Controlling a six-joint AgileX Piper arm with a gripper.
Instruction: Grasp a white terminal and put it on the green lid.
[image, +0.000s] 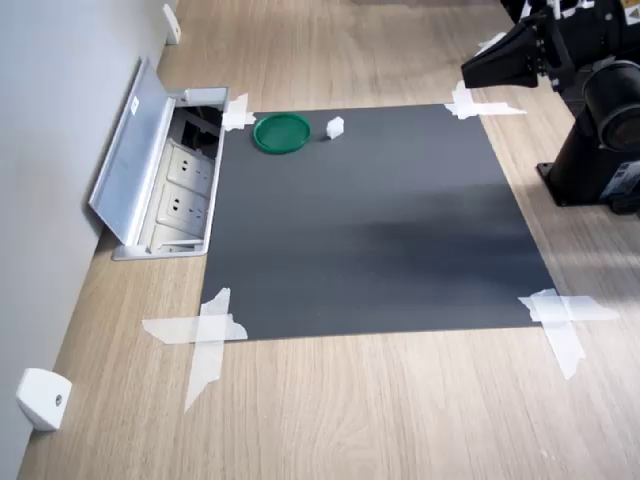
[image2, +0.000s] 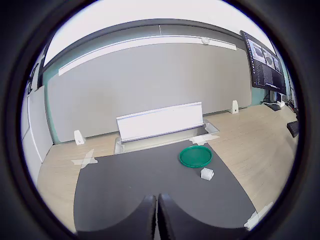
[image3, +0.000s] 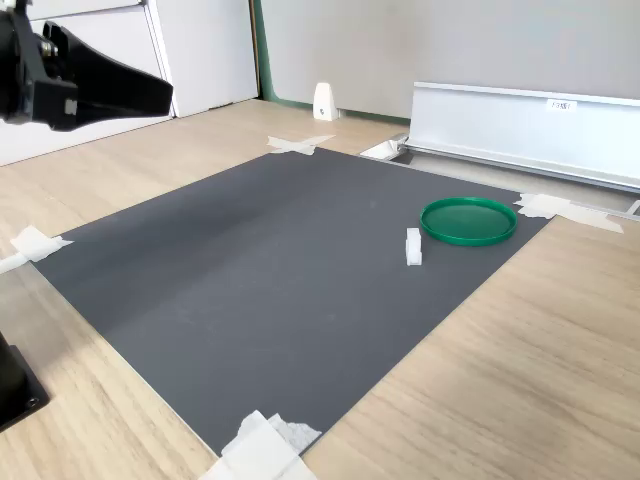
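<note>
The approach has not begun: the gripper (image2: 156, 216) hangs high and well back from the work, its jaws pressed together with nothing between them. In the first exterior view the white terminal (image: 335, 126) sits on the dark mat (image: 380, 230) just beside the green lid (image: 281, 132), at about 3 o'clock from it, not touching. The open socket box (image: 165, 180) lies beyond the lid's far side. Next, I judge, the jaws must part, travel across the mat and descend squarely over the tiny terminal without nudging the lid
</note>
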